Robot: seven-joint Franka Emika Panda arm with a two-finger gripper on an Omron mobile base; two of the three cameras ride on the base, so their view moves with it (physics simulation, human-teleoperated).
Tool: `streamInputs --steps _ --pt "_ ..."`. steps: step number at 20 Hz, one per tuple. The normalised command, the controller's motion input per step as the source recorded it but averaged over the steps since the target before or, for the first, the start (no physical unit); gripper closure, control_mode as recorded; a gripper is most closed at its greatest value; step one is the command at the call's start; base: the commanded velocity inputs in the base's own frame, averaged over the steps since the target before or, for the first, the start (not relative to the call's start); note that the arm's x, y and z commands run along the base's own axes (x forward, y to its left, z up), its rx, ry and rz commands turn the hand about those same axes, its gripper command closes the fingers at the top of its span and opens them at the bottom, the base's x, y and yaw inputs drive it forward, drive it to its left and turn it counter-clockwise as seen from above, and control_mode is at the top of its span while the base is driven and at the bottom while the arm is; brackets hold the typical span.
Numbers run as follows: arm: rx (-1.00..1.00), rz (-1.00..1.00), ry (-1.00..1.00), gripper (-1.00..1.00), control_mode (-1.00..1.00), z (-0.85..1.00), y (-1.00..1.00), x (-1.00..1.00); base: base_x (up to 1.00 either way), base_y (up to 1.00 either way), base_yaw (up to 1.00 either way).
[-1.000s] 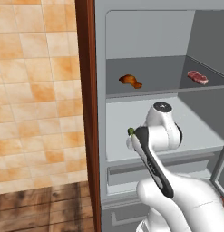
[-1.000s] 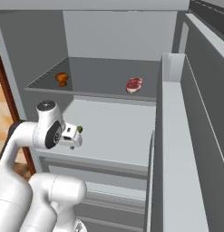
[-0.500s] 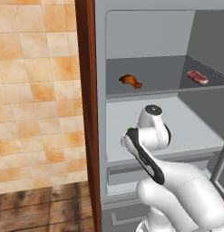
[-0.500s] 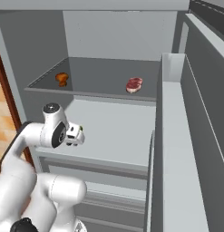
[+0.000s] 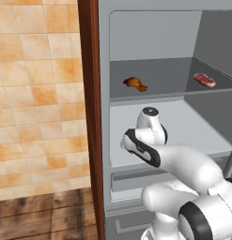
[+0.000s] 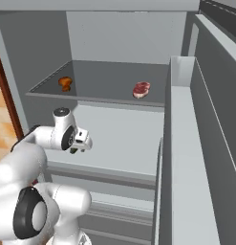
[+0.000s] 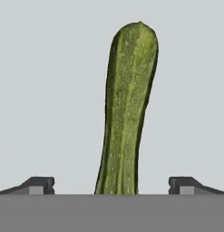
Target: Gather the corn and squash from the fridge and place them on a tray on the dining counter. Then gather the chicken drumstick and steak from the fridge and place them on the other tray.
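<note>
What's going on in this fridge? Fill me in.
The white arm is reaching into the open fridge, over its lower shelf. In the hand view its jaws stand wide open on either side of a long green squash lying on the shelf floor, not yet gripped. On the shelf above, the chicken drumstick sits to the left and the steak to the right, both untouched.

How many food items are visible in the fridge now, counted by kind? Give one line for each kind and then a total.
Squash, long and green, lying between the open gripper's fingertips: 1
Chicken drumstick, on the upper shelf, toward its left: 1
Steak, on the same shelf, toward its right: 1
Total: 3
</note>
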Motion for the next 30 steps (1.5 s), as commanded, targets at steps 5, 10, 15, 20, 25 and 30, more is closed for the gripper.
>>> streamInputs --steps 5,10,15,20,25,30 --pt "0.0 0.01 0.02 1.0 -1.0 -0.46 0.09 0.16 0.0 0.0 0.0" --pt "0.0 0.0 -0.01 1.0 -1.0 -0.18 0.0 -0.05 0.0 0.0 0.0" --pt "-0.01 -0.06 -0.15 1.0 -1.0 -0.39 -0.14 -0.79 0.0 0.0 0.0" --pt "0.02 -0.09 -0.06 1.0 -1.0 0.38 -0.17 -1.0 0.0 0.0 0.0" --pt "0.02 -0.09 0.0 1.0 -1.0 0.78 -0.29 -0.85 0.0 0.0 0.0" --pt "0.0 -0.08 0.03 1.0 -1.0 0.89 -0.29 -0.65 0.0 0.0 0.0"
